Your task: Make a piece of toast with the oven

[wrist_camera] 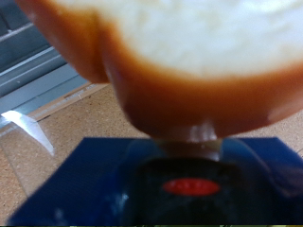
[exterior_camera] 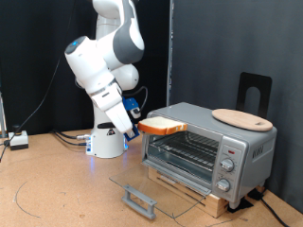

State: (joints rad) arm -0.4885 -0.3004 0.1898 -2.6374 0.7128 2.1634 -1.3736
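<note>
Arm base sits left of centre, toward the surface's (exterior_camera: 57,189) back edge, in the exterior view. Pincer (exterior_camera: 135,120) gripping the black handle of a spatula with the piece of toast (exterior_camera: 161,124) on it, slice roughly flat, held in the air just off the oven's (exterior_camera: 210,147) upper left corner, level w/ the top of the cavity; prob. kept flat so it can sit on the rack. Oven door (exterior_camera: 142,194) is dropped fully open toward the front edge, wire rack (exterior_camera: 189,148) exposed. Round wooden board (exterior_camera: 242,118) rests on the oven roof, right side.

Toast: pale crumb, tan-brown crust, fills the wrist view (wrist_camera: 180,57), blurred.
</note>
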